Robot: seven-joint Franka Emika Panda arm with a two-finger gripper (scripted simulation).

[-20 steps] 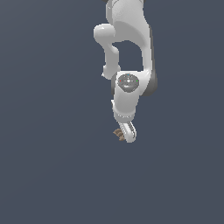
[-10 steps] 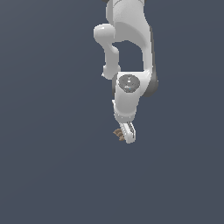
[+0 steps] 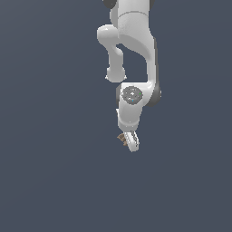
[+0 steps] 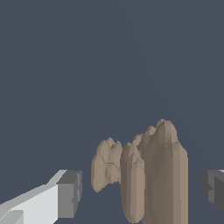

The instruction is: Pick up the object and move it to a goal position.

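Jaws apart around object [image 4: 148,175], wrist view only.

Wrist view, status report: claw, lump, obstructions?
Claw open, fingers straddling without contact. Small brown ridged lump between them, ungrasped. No obstruction visible.

nothing but flat dark grey floor [image 3: 50,181] all around the brown lump [image 3: 122,137], wide open on every side. only the white arm [image 3: 136,50] standing over the lump, blocking nothing. in the wrist view, lump [image 4: 144,175] sitting between the two grey finger pads [image 4: 70,194], apart from each. thin gap beside the lump on one pad's side, thin gap on the other pad's side too. past the lump, bare floor, free to cross.
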